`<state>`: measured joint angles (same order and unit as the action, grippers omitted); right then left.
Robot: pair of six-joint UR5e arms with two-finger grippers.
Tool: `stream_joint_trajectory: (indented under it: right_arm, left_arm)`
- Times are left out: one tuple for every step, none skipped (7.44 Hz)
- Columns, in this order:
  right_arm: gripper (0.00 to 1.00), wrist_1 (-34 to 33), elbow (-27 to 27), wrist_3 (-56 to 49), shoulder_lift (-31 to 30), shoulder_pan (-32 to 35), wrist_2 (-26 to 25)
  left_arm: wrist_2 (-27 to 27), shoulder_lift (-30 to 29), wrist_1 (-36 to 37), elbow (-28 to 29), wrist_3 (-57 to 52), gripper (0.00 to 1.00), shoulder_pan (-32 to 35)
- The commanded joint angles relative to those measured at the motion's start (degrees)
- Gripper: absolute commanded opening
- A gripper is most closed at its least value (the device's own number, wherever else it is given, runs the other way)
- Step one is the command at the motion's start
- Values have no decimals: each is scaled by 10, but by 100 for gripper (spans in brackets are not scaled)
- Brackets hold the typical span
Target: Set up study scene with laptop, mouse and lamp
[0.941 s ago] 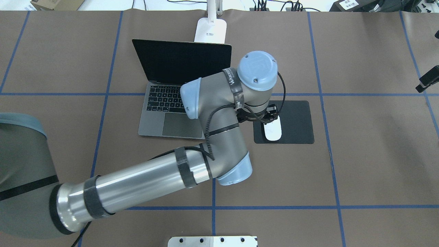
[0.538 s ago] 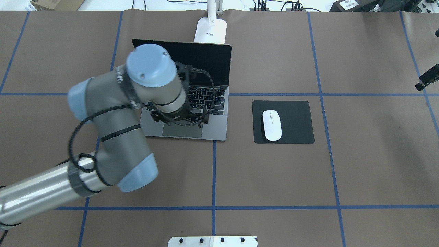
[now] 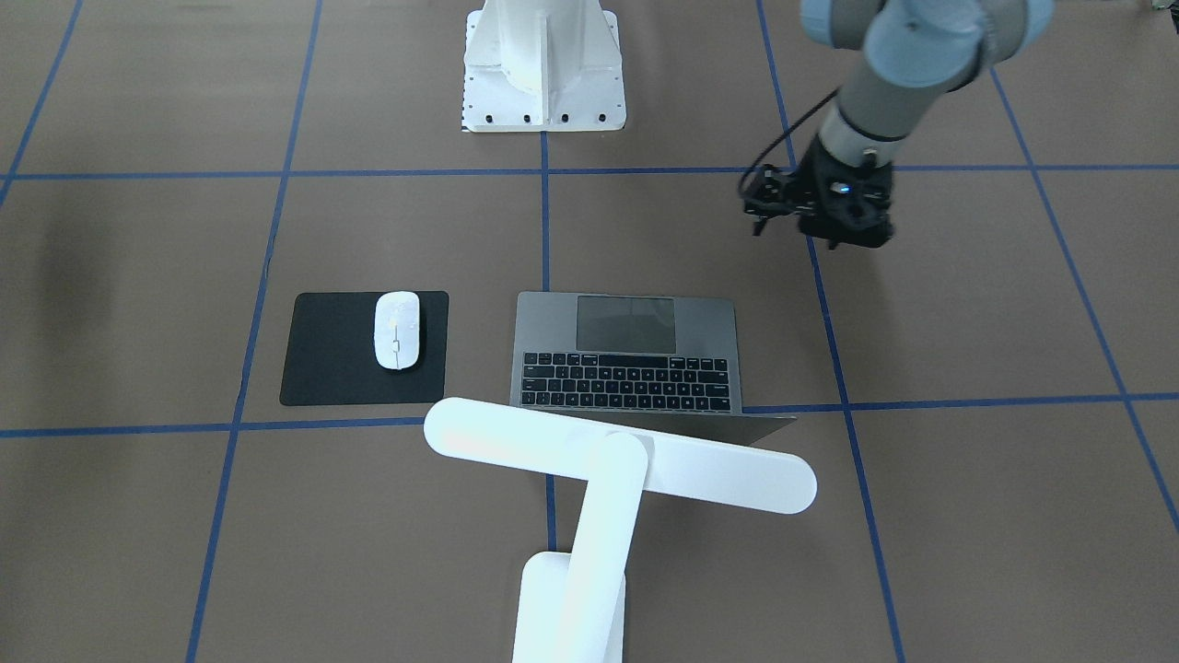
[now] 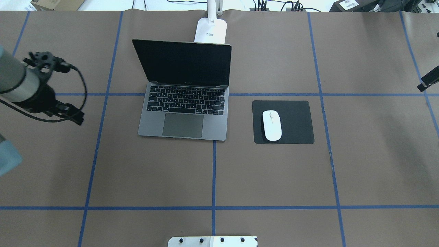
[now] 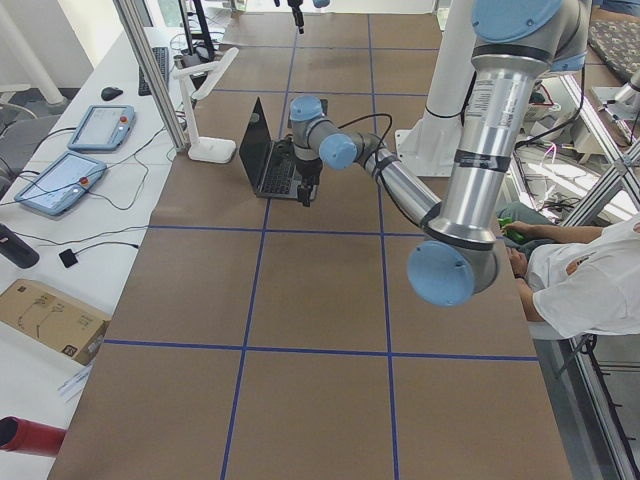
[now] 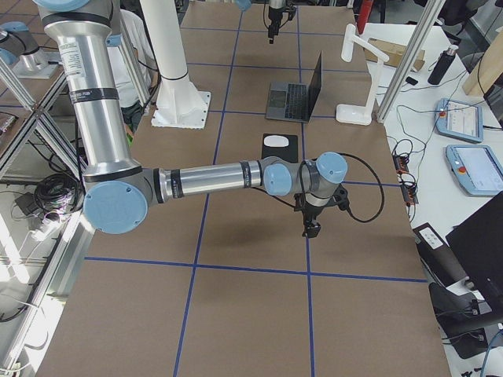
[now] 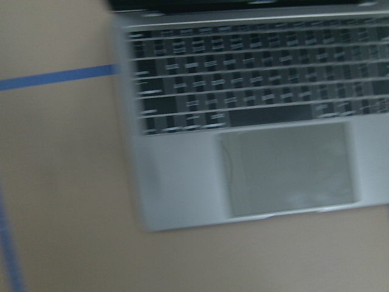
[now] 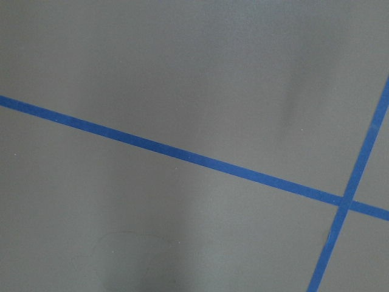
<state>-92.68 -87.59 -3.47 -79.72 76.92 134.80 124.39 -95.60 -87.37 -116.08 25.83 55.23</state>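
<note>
The open dark-grey laptop (image 4: 183,113) stands at the table's middle, with its screen up, and also shows in the front view (image 3: 626,354). In the left wrist view its keys and trackpad (image 7: 267,164) are blurred. The white mouse (image 4: 272,125) lies on a black mat (image 4: 298,120) to the laptop's right. The white lamp's base (image 4: 210,30) stands behind the laptop, and its bar head (image 3: 617,456) hangs over the screen edge. My left gripper (image 3: 843,241) hangs empty over bare table left of the laptop, its jaws apparently apart. My right gripper (image 6: 312,230) hovers far right; I cannot tell its state.
The white bolted pedestal (image 3: 543,64) stands at the robot's side of the table. A black piece (image 4: 428,80) pokes in at the overhead view's right edge. Tablets and cables lie beyond the table's far edge. A person sits by the robot in the left exterior view.
My left arm swung from over the mouse, across the laptop, to the table's left side. The mouse stayed on the mat. The laptop and lamp did not move.
</note>
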Motion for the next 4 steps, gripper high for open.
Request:
stream_joint_trajectory:
  right_arm:
    - [99, 1, -1, -3, 1, 7, 4]
    - [99, 1, -2, 3, -1, 14, 4]
    - [99, 1, -4, 2, -2, 21, -2]
    - [99, 1, -2, 2, -10, 24, -2]
  left_arm:
    - [64, 73, -1, 67, -230, 99, 162]
    - [70, 90, -2, 101, -298, 99, 203]
    - [70, 89, -3, 131, -312, 99, 237]
    - [69, 85, -2, 146, -311, 99, 246]
